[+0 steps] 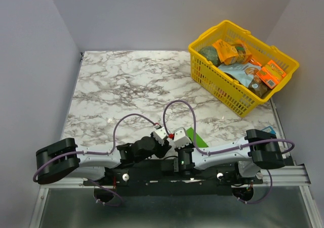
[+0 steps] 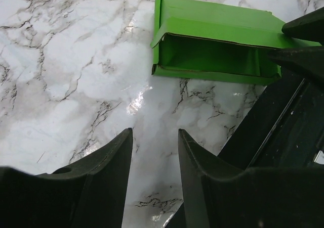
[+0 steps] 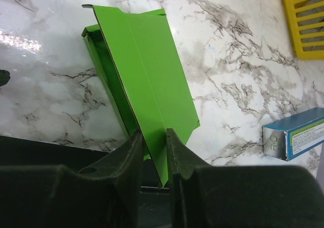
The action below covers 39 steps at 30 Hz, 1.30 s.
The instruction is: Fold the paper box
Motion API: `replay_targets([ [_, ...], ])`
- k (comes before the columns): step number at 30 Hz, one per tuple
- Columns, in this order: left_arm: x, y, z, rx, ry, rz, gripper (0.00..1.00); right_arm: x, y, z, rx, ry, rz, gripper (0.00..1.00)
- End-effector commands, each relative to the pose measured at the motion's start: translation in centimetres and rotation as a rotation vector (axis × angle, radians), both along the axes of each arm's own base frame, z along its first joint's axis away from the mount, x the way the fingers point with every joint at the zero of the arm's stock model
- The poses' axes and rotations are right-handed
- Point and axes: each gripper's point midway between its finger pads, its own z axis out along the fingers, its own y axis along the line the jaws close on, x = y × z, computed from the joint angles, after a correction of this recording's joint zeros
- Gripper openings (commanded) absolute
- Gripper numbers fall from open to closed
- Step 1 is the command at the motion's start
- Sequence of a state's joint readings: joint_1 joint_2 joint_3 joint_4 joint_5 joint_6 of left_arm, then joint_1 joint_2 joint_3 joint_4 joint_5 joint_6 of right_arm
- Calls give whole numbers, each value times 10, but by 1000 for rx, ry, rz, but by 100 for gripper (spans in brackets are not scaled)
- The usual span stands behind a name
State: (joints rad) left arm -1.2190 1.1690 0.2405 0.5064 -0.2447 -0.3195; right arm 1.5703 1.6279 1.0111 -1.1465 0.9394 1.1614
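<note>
Right gripper (image 3: 153, 137) apparently pinches paper box (image 3: 147, 71); lower edge hidden.

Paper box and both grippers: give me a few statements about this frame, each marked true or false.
1. The right gripper is closed on a panel of the paper box. True.
2. The left gripper holds the paper box. False: it is open with only the bare table showing between its fingers, and the box lies beyond them.
3. The yellow basket is empty. False: it holds several packaged goods.
4. A blue-and-white pack lies on the table, outside the basket. True.
5. The paper box is closed on all sides. False: the left wrist view looks into its hollow, open side.
</note>
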Motion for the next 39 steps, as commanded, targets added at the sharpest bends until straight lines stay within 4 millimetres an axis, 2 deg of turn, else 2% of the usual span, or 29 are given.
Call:
replay_targets([
  [1, 3, 0, 9, -76, 19, 16, 49, 1, 5, -4, 53, 7, -7, 30],
  [5, 12, 8, 19, -146, 54, 82, 49, 1, 8, -6, 42, 11, -5, 24],
  [6, 13, 12, 19, -147, 63, 92, 49, 2, 8, -5, 33, 9, 0, 4],
  [7, 18, 16, 21, -153, 67, 113, 49, 3, 8, -3, 29, 4, 0, 1],
  [8, 19, 19, 30, -184, 63, 122, 49, 3, 9, -3, 29, 1, 4, 1],
  [10, 21, 27, 33, -189, 90, 146, 50, 5, 14, -1, 19, 0, 34, 1],
  [11, 27, 32, 47, -232, 76, 164, 50, 7, 16, -1, 21, 2, 44, 1],
  [12, 28, 38, 47, -225, 89, 178, 52, 10, 17, 3, 10, 6, 72, 1],
  [13, 29, 40, 53, -242, 94, 174, 53, 11, 28, 4, 57, 17, 93, 1],
  [14, 36, 48, 67, -285, 73, 198, 54, 15, 26, 1, 61, 31, 108, 1],
  [15, 38, 51, 73, -297, 68, 200, 56, 19, 27, 11, 70, 44, 170, 1],
  [16, 36, 53, 76, -291, 82, 186, 58, 18, 44, 10, 168, 76, 205, 1],
  [17, 38, 57, 85, -308, 74, 191, 59, 24, 39, 6, 179, 91, 215, 1],
  [18, 44, 63, 88, -309, 74, 205, 61, 27, 40, 10, 173, 96, 276, 1],
  [19, 44, 63, 94, -303, 77, 191, 62, 25, 53, 20, 273, 118, 315, 1],
  [20, 41, 60, 96, -302, 99, 155, 62, 32, 52, 24, 301, 126, 318, 1],
  [27, 46, 47, 126, -326, 110, 73, 65, 39, 58, 48, 351, 165, 475, 1],
  [31, 45, 46, 143, -327, 99, 50, 67, 41, 66, 64, 420, 211, 559, 1],
  [35, 42, 50, 165, -357, 70, 33, 70, 59, 60, 67, 460, 240, 597, 1],
  [37, 36, 52, 162, -343, 91, 23, 73, 59, 65, 67, 494, 283, 662, 1],
  [39, 33, 55, 162, -350, 91, 23, 75, 68, 60, 61, 510, 310, 678, 1],
])
